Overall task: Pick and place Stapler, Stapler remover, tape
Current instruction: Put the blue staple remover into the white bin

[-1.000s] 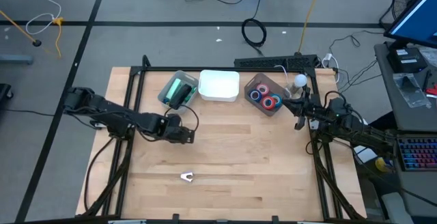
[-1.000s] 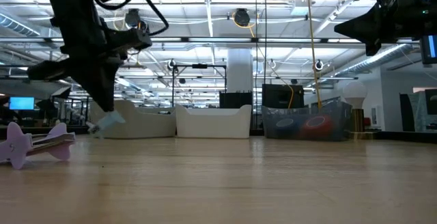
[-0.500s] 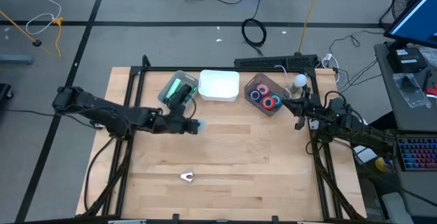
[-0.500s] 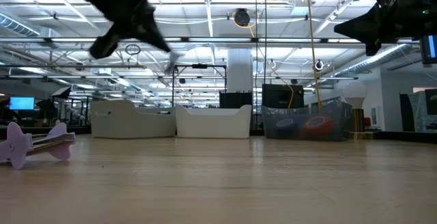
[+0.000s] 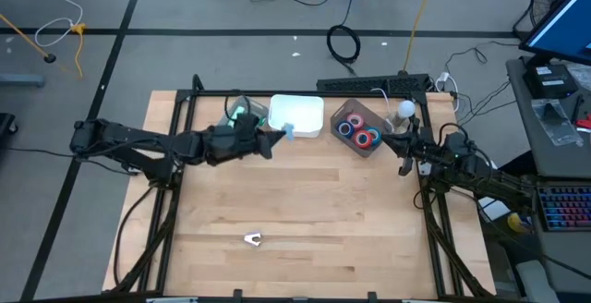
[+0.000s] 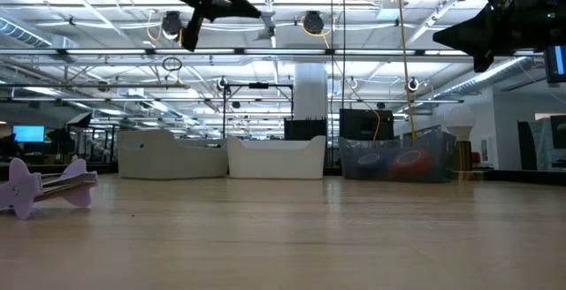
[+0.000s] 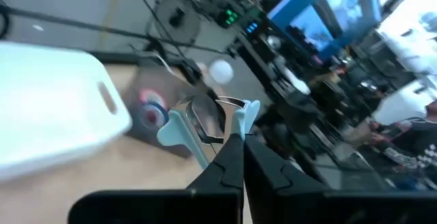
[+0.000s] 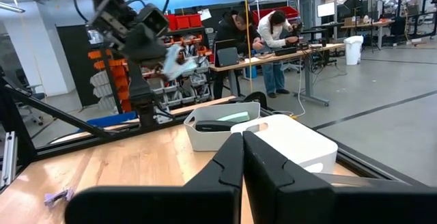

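My left gripper (image 5: 270,140) hangs high above the table, at the near rim of the white bin (image 5: 297,115), shut on a light-blue staple remover (image 5: 285,132) (image 7: 205,125). The right wrist view shows that gripper (image 8: 147,33) with the staple remover (image 8: 179,59) in the air. A green stapler (image 5: 242,118) lies in the grey bin (image 8: 218,125). Blue and red tape rolls (image 5: 358,131) lie in a clear bin. A purple staple remover (image 5: 252,239) (image 6: 44,184) lies on the table. My right gripper (image 5: 406,151) waits shut at the right edge. My left gripper pinches the light-blue staple remover between its two fingertips (image 7: 232,157), near one plastic wing (image 7: 246,115). The metal claws (image 7: 208,118) and the other wing (image 7: 174,134) stick out beyond the fingers. The remover is lifted clear of the table.
Three bins stand in a row along the far edge: grey (image 6: 172,153), white (image 6: 276,157) and clear (image 6: 398,162). A white ball-shaped thing (image 5: 406,109) stands at the far right corner. The black frame (image 5: 305,92) borders the table. People work at benches (image 8: 266,39) in the room beyond.
My left gripper has risen from low over the table's middle and travelled toward the far edge and the right, up to the white bin's near rim, carrying the light-blue staple remover with it. It has turned, its fingers now pointing toward the bins. The right arm kept still.
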Available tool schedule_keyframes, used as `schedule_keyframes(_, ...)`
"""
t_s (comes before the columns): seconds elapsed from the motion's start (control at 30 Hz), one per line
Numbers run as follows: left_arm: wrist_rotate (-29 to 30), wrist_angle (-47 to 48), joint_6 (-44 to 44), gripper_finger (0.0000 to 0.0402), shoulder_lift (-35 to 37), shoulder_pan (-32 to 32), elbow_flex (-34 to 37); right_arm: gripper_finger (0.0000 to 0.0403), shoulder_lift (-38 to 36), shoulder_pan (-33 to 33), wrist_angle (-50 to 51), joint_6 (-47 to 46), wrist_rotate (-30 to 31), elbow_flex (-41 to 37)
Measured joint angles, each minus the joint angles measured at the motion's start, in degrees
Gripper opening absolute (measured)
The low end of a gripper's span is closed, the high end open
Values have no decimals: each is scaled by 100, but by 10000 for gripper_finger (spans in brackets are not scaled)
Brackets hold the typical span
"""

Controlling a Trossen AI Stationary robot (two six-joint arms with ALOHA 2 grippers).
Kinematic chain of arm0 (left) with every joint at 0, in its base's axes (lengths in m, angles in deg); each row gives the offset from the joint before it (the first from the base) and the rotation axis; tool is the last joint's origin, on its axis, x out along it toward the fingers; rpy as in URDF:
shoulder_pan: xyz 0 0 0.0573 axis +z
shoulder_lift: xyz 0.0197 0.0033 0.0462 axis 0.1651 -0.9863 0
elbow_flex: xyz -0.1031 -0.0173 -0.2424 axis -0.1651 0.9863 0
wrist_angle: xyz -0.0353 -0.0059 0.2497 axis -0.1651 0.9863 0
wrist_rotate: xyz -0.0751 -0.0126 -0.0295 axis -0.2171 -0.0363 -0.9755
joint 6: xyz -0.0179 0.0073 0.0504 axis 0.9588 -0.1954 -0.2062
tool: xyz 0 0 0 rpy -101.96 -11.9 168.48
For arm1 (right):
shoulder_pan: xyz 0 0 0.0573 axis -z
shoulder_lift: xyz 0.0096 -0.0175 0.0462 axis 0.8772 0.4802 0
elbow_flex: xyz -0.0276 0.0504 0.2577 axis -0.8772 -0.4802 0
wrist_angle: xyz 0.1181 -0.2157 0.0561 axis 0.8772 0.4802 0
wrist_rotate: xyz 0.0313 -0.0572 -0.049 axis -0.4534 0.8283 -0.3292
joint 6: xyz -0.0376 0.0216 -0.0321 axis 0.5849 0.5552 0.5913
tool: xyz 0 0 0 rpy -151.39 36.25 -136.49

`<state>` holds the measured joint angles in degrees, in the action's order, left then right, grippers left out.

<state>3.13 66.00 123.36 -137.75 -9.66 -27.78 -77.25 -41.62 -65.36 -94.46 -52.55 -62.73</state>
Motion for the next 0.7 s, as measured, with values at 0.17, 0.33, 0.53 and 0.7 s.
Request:
schedule_keyframes(0.17,-112,96,-281,0,-1,492,0,0,0,0,0,0,0,0)
schedule_keyframes(0.33,-200,76,-706,0,0,964,0,0,0,0,0,38,0,0)
schedule_keyframes(0.53,-522,339,-1200,0,-2,1511,-127,0,0,-1,0,42,0,0)
schedule_keyframes(0.7,-539,1701,-2107,0,-153,1853,-1047,0,0,0,0,42,0,0)
